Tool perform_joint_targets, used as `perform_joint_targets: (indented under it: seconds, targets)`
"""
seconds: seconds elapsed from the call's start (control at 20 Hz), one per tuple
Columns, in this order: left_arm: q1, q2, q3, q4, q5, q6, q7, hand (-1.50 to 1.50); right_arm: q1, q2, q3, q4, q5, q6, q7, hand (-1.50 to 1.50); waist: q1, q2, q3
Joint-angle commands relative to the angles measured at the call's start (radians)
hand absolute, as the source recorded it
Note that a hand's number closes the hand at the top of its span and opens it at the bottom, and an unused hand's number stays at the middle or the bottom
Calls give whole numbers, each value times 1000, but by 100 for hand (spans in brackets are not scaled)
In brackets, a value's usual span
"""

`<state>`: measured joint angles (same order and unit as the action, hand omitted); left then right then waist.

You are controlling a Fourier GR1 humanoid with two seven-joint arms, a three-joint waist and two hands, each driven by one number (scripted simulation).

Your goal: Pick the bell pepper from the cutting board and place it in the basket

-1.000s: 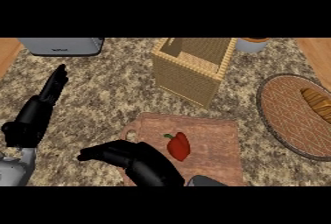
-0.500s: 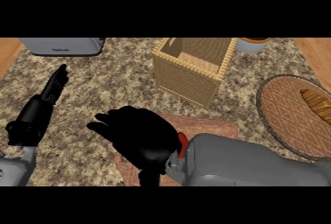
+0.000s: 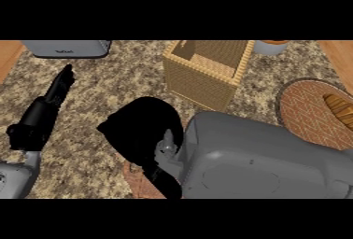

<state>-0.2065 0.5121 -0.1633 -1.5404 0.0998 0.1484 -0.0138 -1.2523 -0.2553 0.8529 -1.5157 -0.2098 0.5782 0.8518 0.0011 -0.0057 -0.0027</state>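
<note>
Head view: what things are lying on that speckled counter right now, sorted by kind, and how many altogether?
Wicker baskets: 1
Woven trays with bread: 1
Cutting boards: 1, only a corner showing
Grey appliances at the back edge: 1
Cups at the back edge: 1
Total: 5
The bell pepper is hidden; the right hand and its forearm cover that spot.
</note>
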Motion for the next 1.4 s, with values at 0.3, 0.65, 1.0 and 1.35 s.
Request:
perform_joint_targets:
  seconds: [0.3,0.65,1.0,1.35]
  targets:
    - [47,-22,27,-28,-22,-23,-16,0,3,-8,-55,57,-40,191,70,-150,4,3,2]
    - [2,-49,57,25,-37,-23,-15,0,104,84,61,97,100,187,54,-150,-2,4,2]
    - [42,-12,104,21,-35,-100,-75,0,202,47,64,162,287,226,-93,-150,7,6,3]
    - [7,-41,130,41,-43,-126,-41,0,331,3,57,167,490,212,-246,-150,2,5,3]
